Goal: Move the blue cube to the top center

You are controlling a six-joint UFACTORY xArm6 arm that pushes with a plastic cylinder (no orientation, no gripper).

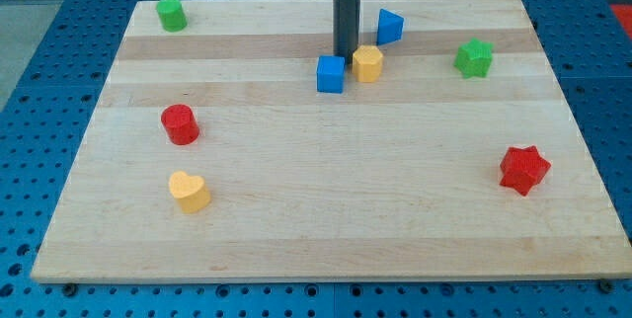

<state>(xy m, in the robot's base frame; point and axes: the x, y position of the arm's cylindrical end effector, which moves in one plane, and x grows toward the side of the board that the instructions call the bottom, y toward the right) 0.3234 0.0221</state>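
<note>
Progress looked partial: blue cube [331, 74] sat below top center, my tip [346, 53] just behind it; no jaws visible.

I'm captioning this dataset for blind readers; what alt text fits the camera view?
A dark rod's tip is just behind the blue cube near the top centre of a wooden board, with a yellow block just to the cube's right. Other coloured blocks lie scattered around.
</note>
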